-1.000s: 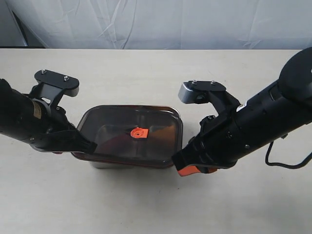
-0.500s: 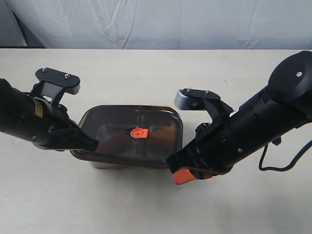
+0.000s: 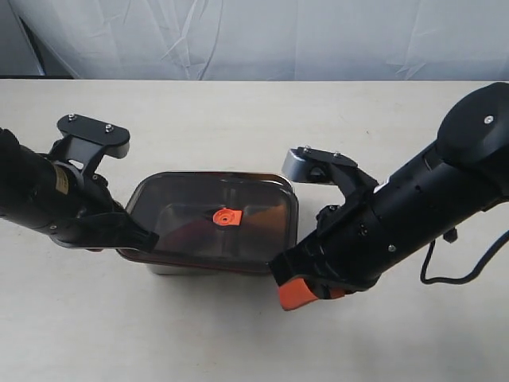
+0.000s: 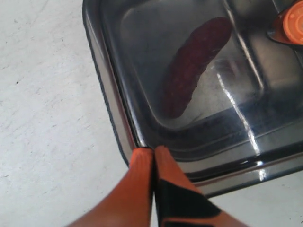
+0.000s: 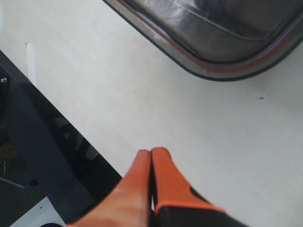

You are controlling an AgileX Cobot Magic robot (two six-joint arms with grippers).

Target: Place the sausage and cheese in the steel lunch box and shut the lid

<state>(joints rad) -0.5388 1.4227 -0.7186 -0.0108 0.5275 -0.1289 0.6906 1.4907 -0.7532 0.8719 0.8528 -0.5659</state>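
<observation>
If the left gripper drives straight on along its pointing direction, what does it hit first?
The near edge of the lid; the shut tips of the left gripper sit right at it, maybe already touching.

A pale, cream-coloured surface [image 3: 238,119] is stretching across the whole scene, matte and faintly speckled. Behind its far edge a white sheet [image 3: 278,40] is hanging as a backdrop (creased and wrinkled all over). Near the far left corner a dark strip [image 3: 32,49] is showing beside the sheet. Soft, even light is falling, leaving only faint shadows.
</observation>
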